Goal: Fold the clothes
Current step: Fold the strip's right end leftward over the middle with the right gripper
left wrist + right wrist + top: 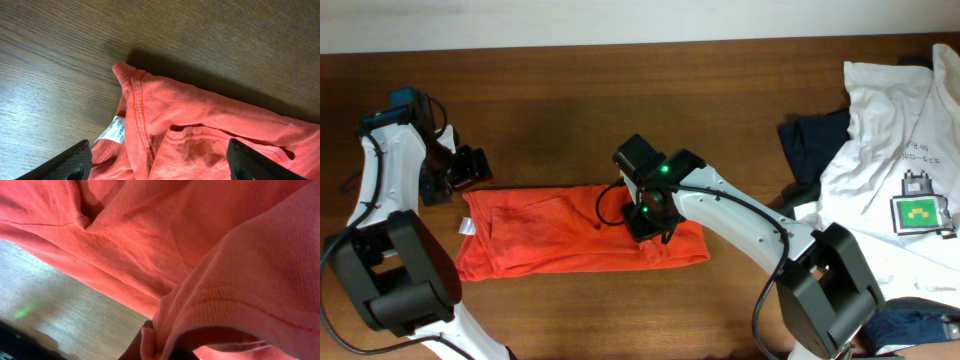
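Mid-fold, my right claw (648,224) pinched the orange-red T-shirt (540,245), my left claw (472,167) gaped empty; next, I judged, it needed carrying toward nine o'clock.

Wooden table (570,120). Orange-red T-shirt (550,240) lies as a long flat band, left of centre. Right gripper (648,222) is raised above its right half, cloth puckered there. Left gripper (470,168) sits just beside the upper-left corner. Far right: white T-shirt (875,160) with green square graphic (918,213), lying over dark navy garments (815,145).
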Available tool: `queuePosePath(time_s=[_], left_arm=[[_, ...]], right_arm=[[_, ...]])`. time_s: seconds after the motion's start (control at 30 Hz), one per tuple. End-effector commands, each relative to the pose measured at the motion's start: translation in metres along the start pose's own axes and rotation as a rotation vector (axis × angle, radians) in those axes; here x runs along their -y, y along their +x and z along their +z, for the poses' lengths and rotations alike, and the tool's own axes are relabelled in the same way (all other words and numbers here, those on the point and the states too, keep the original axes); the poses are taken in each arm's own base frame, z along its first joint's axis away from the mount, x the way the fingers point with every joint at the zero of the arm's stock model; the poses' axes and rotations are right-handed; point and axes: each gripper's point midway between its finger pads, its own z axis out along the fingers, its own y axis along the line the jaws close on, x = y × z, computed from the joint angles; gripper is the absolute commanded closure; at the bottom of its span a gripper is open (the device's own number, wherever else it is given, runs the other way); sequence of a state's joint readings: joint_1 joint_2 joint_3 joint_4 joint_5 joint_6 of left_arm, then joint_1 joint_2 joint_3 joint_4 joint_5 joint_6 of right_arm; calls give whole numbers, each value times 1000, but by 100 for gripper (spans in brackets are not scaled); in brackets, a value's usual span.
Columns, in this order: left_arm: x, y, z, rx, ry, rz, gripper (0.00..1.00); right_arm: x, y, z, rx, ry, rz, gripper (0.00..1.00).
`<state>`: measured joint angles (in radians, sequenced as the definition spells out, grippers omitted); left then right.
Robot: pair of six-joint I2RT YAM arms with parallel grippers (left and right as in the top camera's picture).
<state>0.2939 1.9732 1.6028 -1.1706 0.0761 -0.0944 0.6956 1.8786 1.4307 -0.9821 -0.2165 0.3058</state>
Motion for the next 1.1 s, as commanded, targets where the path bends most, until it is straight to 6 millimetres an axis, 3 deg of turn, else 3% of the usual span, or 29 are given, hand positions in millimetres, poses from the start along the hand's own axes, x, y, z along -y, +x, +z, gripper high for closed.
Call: queuePosePath(time_s=[0.0,0.07,0.2,0.23,0.3,0.33,0.4,0.47,0.53,0.63,0.8,0.87,0.93,0.97,1.0,1.07], left_arm=[[3,-3,-5,14,16,-1,14],[3,-3,-5,13,15,-1,14],[3,-3,-5,14,16,-1,14],[3,-3,-5,14,15,-1,14],[3,-3,-5,14,16,-1,14],[3,-3,-5,14,16,-1,14],[3,-3,-5,13,16,-1,14],[3,-3,-5,14,16,-1,14],[3,-3,-5,14,15,-1,14],[3,-3,-5,14,16,-1,14],[3,-3,-5,14,15,-1,14],[3,-3,-5,14,15,-1,14],[3,-3,-5,14,15,-1,14],[3,-3,-5,14,16,-1,14],[3,-3,-5,14,16,-1,14],[3,-3,-5,14,16,-1,14]], right_arm=[[-14,-2,9,-19,-56,-18,90],[-24,-6,11,1,-85,-40,89],[-41,-16,14,55,-108,-86,75],[-44,-19,13,66,-119,-93,69],[-58,-19,13,78,-172,-179,47],[-49,-20,13,80,-125,-166,46],[-12,-14,14,56,47,-60,44],[40,-5,6,50,279,140,44],[43,-13,6,59,216,197,43],[15,-19,12,45,18,134,43],[36,-16,34,80,90,199,42],[35,-19,37,93,84,196,43],[36,-20,45,83,87,198,66],[37,-19,48,78,91,197,90],[38,-22,47,88,95,197,96],[31,-39,36,146,73,155,96]])
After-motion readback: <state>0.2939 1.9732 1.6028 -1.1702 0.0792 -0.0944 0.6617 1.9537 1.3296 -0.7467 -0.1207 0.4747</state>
